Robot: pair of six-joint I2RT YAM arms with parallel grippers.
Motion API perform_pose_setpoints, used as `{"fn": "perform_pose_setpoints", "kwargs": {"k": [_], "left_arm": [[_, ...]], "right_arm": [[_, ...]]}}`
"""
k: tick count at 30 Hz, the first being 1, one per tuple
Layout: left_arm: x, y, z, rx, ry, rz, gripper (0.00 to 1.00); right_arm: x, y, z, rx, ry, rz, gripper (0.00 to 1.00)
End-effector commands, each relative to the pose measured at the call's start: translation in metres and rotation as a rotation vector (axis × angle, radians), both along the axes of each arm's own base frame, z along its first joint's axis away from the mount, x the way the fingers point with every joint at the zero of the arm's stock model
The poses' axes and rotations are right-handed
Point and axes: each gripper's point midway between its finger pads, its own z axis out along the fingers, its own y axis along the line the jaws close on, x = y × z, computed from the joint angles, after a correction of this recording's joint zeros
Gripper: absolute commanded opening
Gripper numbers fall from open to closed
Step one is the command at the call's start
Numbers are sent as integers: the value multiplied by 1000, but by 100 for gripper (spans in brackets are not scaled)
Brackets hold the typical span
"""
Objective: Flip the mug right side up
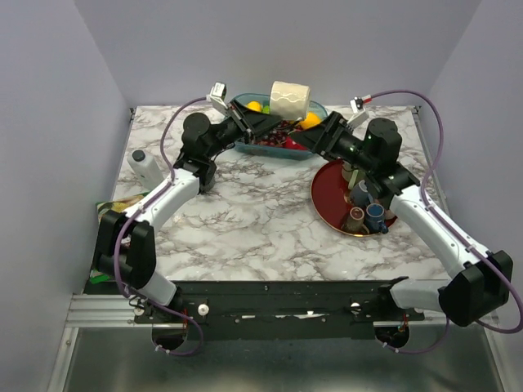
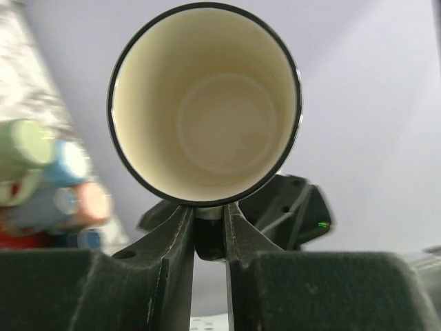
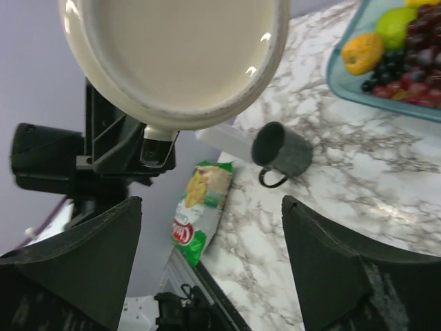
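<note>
Presently the left gripper (image 2: 208,214) is pinching the cream glazed ceramic mug (image 2: 207,103) at its lower edge, apparently the handle, holding it sideways in the air above the teal fruit tray (image 1: 320,107); the right gripper (image 3: 210,207) is facing its base, fingers spread wide, gripping nothing; the mug is looking rigid, slick and breakable, so clamping across wall and rim is seeming safest.

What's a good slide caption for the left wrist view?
Left gripper clamped low on the cream mug, whose open mouth faces the wrist camera.
</note>
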Motion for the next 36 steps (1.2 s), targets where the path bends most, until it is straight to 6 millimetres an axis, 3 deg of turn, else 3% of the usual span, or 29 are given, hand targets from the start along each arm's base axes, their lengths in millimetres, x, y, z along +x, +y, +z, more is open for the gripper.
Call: {"fn": "perform_pose_setpoints", "kwargs": {"k": [1, 2, 6, 8, 9, 14, 20, 25, 29, 36], "left_arm": [[3, 25, -13, 311, -130, 182, 0], [7, 34, -14, 393, -182, 245, 0], [13, 62, -57, 657, -151, 354, 0], [13, 75, -74, 773, -144, 400, 0], [16, 88, -92, 891, -141, 440, 0], [12, 109, -138, 1204, -158, 514, 0], [18, 128, -182, 1360, -126, 590, 0], [25, 132, -206, 1450, -142, 620, 0], [27, 133, -236, 1511, -107, 594, 0], [29, 137, -262, 1538, -124, 604, 0]], "right_arm": [[3, -38, -29, -152, 82, -174, 96], [7, -49, -34, -184, 92, -234, 100], [3, -71, -53, -287, 144, -311, 100], [5, -78, -55, -320, 145, -343, 100], [4, -81, -60, -339, 163, -351, 100], [8, -90, -67, -405, 186, -383, 100], [8, -88, -82, -430, 235, -368, 100], [5, -89, -92, -439, 266, -366, 100], [3, -91, -97, -450, 280, -367, 100], [0, -94, -103, -465, 299, -374, 100]]}}
